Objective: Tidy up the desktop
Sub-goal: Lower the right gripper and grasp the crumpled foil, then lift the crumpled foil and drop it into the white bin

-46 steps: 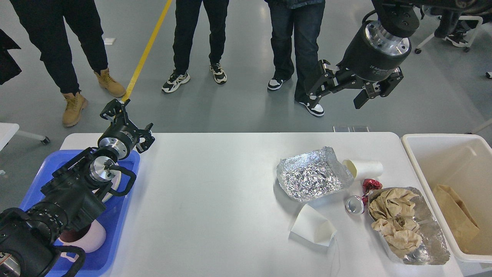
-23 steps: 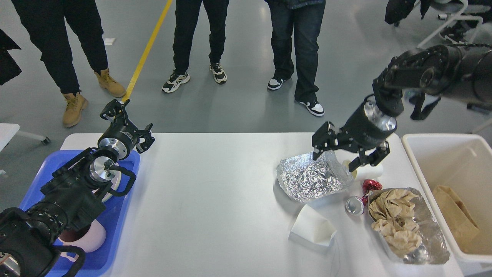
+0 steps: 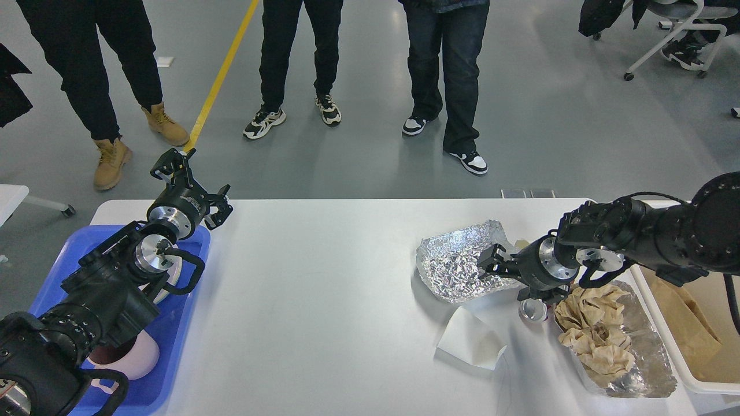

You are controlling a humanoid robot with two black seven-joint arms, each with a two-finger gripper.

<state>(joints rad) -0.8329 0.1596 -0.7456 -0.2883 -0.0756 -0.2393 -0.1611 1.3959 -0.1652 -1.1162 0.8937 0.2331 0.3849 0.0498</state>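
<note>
Two foil trays [image 3: 462, 263] on the desktop [image 3: 324, 289], left fingers [image 3: 173, 167] spread, right fingers' [image 3: 491, 267] state unclear.

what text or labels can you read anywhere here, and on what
No text reads legibly.
The left gripper wrist ring carries small print, too blurred to read.
The can on the desktop shows only its top, no label.
The foil trays and paper cups look unmarked.

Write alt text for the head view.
Right gripper reaches low over the empty foil tray on the white desktop, near a can and a second foil tray of crumpled paper. Left gripper hangs open above a blue tray.
</note>
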